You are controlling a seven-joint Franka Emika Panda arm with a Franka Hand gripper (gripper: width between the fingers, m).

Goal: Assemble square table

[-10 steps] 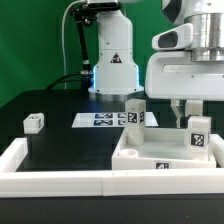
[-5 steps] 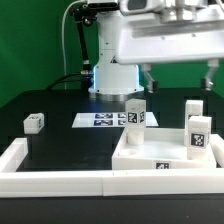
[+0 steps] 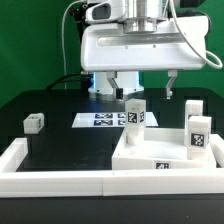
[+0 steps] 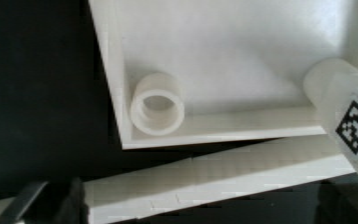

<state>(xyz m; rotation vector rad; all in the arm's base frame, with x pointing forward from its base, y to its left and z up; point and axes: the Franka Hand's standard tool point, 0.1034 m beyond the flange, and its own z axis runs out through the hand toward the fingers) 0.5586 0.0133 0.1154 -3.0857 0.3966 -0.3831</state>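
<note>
Black work surface (image 3: pixel 60 140), green backdrop, white rail (image 3: pixel 60 180) along the near edge. Landmark = the square tabletop (image 3: pixel 160 155), lying flat at the ext. view's right, tight vs the rail.

Biggest change: arm w/ its white wrist housing has swung across. 1 s ago it sat over the tabletop's right side, fingers down close by the rightmost legs; half a sec ago it was lifting away; now it hangs above the tabletop's near-left corner, gripper (image 3: pixel 143 84) clear of every part. Fingers look spread & empty in the ext. view; nothing between them. Wrist view shows only dark finger tips at the frame edge, no grasp.

Tabletop: hasn't shifted. Three legs stand on it — one (image 3: pixel 134 114) at the far-left corner, farther back than the gripper, two (leg (image 3: pixel 192 110), leg (image 3: pixel 197 133)) at the right side. Wrist cam looks down on an empty corner socket (image 4: pixel 158 104) end-on.

Marker board (image 3: pixel 100 120): flat, just left of the tabletop, unmoved.

Fourth leg (image 3: pixel 34 123): well left of the tabletop, lying loose, untouched.

Read: right-side leg prob. released, arm now rising and moving left — likely to fetch the loose fourth leg. One leg still to fetch, so task approx. 3/4 along.
</note>
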